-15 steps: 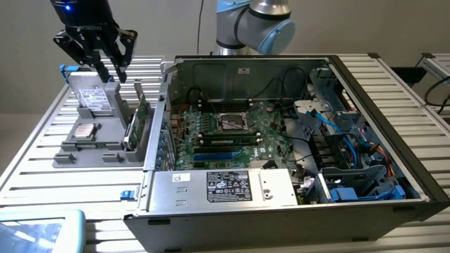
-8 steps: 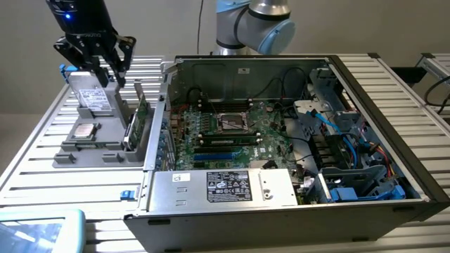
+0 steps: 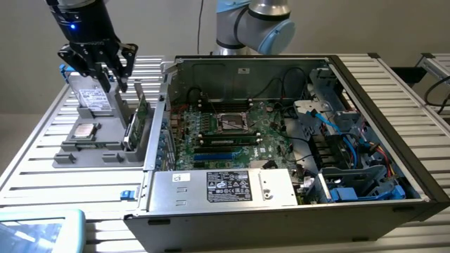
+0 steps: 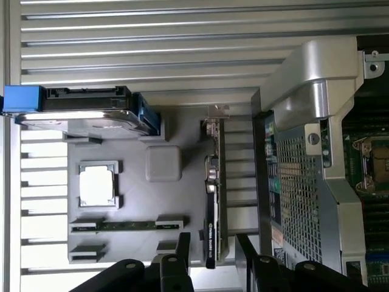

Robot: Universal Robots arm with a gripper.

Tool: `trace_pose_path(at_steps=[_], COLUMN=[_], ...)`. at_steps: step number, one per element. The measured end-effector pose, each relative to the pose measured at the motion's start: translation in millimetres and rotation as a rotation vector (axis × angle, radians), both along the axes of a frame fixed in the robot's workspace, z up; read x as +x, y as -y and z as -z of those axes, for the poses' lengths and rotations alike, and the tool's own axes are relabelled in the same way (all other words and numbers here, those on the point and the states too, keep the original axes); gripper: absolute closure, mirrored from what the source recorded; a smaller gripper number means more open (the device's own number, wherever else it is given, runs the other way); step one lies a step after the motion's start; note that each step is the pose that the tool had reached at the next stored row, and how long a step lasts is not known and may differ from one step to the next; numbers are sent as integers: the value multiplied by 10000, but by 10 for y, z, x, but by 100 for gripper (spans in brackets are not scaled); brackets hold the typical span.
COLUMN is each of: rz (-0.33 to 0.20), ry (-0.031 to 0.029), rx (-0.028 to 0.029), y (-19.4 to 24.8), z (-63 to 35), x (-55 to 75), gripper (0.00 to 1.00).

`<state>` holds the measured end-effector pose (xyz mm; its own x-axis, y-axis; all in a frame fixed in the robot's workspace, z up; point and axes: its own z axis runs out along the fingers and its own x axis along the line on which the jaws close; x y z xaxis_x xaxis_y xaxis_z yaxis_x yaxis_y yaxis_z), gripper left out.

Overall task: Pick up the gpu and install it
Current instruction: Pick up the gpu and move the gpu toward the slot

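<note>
The gpu stands on its long edge in a slot at the side of the grey parts holder that is nearest the computer case. It is a thin card with a green face and a silver bracket. My gripper hangs above the holder's far end, clear of the card, with its black fingers apart and nothing between them. In the wrist view I look straight down on the gpu's thin top edge. There the gripper is open, with one finger showing on each side of the card's line, well above it.
In the holder are an upright silver hard drive, a processor chip and a memory stick. The open computer case with its motherboard stands close beside the holder. A tablet lies at the front corner.
</note>
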<state>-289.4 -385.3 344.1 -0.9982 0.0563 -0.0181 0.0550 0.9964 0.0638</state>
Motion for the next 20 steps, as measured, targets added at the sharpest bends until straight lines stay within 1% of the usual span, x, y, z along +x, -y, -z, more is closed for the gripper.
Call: trace_pose_path(at_steps=[2,3,10,12,13,20], rz=[-31,-44,-61,-62,-63,-167], ry=[-1,0,-1,0,-1,0], rx=[33,38,38,38,38,39], y=[0,0,1,1,1,1], z=[35,53,181,217,235,363], x=[-1,-1,0,0,0,7], gripper=[58,58,58,56,50,50])
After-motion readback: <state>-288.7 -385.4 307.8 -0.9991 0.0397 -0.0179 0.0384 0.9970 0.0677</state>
